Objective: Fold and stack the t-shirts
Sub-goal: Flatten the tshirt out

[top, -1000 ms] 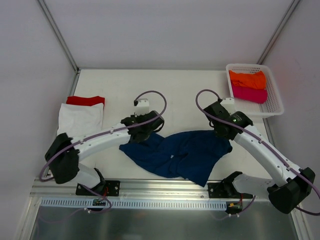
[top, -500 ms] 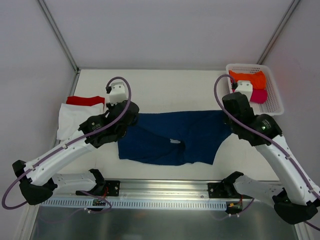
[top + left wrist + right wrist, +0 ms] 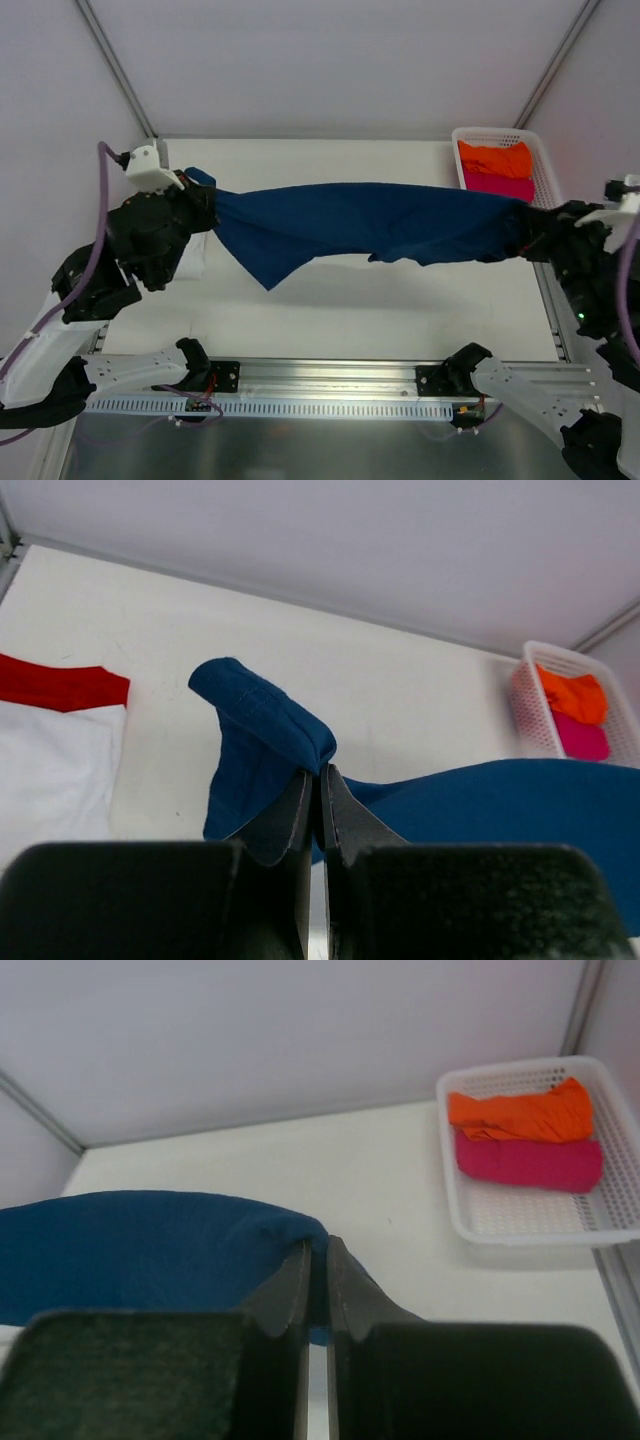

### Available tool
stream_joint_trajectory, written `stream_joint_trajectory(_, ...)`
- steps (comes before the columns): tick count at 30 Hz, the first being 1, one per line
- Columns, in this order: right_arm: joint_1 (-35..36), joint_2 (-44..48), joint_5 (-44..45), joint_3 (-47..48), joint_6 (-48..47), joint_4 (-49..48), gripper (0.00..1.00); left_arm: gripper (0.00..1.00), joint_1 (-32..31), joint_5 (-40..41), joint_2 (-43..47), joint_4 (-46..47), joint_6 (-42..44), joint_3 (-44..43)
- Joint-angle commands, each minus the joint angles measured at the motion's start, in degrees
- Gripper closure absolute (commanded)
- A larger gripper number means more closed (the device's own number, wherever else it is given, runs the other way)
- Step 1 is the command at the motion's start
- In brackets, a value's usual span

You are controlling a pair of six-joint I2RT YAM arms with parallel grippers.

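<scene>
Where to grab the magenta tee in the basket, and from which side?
Pinch the magenta tee at its near edge, straight from above: it lies bunched low in the white basket, whose walls probably block side approaches, with the orange tee against its far side. Left tool and right tool are shut on the navy tee.

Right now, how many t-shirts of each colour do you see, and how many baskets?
navy t-shirt: 1
white t-shirt: 1
red t-shirt: 1
orange t-shirt: 1
magenta t-shirt: 1
white basket: 1
Total: 6 things, 5 of them t-shirts.
</scene>
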State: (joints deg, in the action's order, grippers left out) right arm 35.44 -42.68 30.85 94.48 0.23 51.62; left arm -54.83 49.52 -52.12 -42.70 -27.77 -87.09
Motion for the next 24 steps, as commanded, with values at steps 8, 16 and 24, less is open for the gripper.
stream_joint_trajectory(8, -0.3, 3.7, -5.2, 9.8, -2.4, -0.8, 0.97, 1.0, -0.9, -9.3, 1.8, -0.4, 3.2, -7.4)
stream_joint_trajectory(16, -0.2, -1.3, 1.4, 1.2, -2.8, -3.9, 0.96, 1.0, -0.8, 1.0, -7.0, -0.1, 4.9, -7.4)
stream_joint_trajectory(24, -5.5, -11.7, -1.2, -9.9, -0.5, -12.8, 0.96, 1.0, 16.3, -11.5, -15.5, 5.5, 0.8, 3.7)
